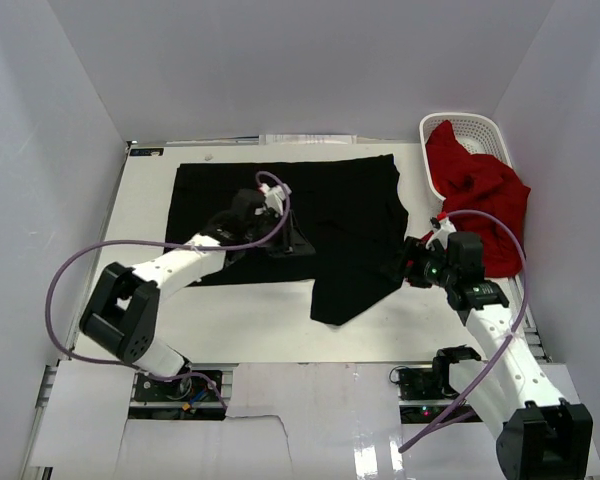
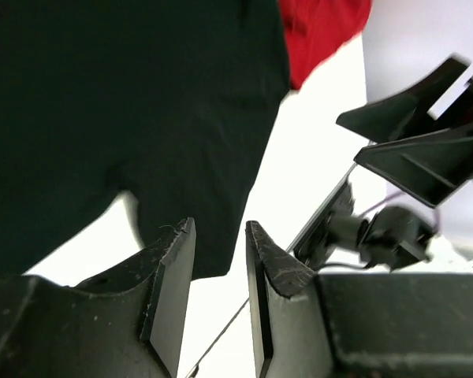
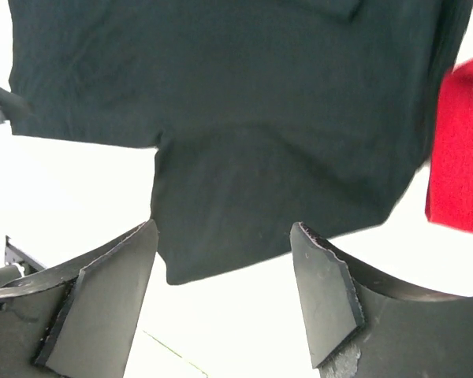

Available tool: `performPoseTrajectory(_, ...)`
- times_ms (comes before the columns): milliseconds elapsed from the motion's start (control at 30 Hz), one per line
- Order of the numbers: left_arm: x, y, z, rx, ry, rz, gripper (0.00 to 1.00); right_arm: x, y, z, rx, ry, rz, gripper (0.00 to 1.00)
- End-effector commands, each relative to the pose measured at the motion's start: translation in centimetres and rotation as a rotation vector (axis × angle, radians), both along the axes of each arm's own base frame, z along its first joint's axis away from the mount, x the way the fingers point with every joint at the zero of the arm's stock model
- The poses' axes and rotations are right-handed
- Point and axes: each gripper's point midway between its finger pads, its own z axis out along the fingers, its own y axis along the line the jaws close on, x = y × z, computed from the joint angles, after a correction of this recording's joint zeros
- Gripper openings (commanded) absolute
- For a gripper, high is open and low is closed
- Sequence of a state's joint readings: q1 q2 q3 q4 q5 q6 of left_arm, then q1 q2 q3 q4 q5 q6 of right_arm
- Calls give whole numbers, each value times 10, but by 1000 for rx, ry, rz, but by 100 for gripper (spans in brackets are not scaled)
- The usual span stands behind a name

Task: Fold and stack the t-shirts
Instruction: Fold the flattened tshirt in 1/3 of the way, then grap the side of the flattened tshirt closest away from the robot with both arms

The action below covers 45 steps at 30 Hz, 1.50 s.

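Both claws empty at the black t-shirt [image 1: 330, 220], with the red t-shirt [image 1: 480, 195] spilling from its basket!

The left gripper [image 2: 221, 228] has its jaws narrowly apart, gripping nothing, with the shirt's hem just ahead of its tips. From above it's black on black and hard to pick out. The right gripper [image 3: 225, 236] gapes wide and bare, a shirt corner straight ahead. To its right the red t-shirt drapes over the white lattice basket [image 1: 475, 125], cut off in both wrist views.

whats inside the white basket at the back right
The red t-shirt sits in the white basket, spilling over its near rim onto the table. Some bare lattice shows at the far end; anything beneath the shirt is covered.
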<state>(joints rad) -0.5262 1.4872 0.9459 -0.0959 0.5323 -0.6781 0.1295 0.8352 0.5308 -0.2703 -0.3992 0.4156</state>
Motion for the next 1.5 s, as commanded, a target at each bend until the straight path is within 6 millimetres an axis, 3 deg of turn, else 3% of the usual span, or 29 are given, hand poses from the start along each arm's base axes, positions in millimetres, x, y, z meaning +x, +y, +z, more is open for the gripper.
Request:
performPoseTrajectory(0,-6,-43,-3,-21,-48,-64,42,-19,4,-14,54,64,-5,75)
performPoseTrajectory(133,-25,-88,-15,-52,-31,-176,41,-37,5,-46,71,170,-16,75)
performPoseTrajectory(400,-37,-124,-31,-61,0,-239,41,-32,-20,-74,-55,204,-121,76)
performPoseTrajectory(467,-37,-128,-35,-57,3,-248,41,-26,-28,-78,-96,207,-154,80)
performPoseTrajectory(633,-36,-129,-48,-39,16,-251,41,-14,-43,-86,-165,227,-189,80)
performPoseTrajectory(867,-30,-130,-59,-16,11,-233,41,9,-45,-94,-151,191,-188,81)
performPoseTrajectory(1133,-10,-105,-92,63,51,-112,41,27,-27,-105,-79,170,-98,81)
performPoseTrajectory(1267,-6,-101,-105,78,68,-112,40,20,-19,-118,-54,223,-37,81)
performPoseTrajectory(1467,-14,-104,-127,83,128,-148,40,7,-14,-118,-35,245,-3,80)
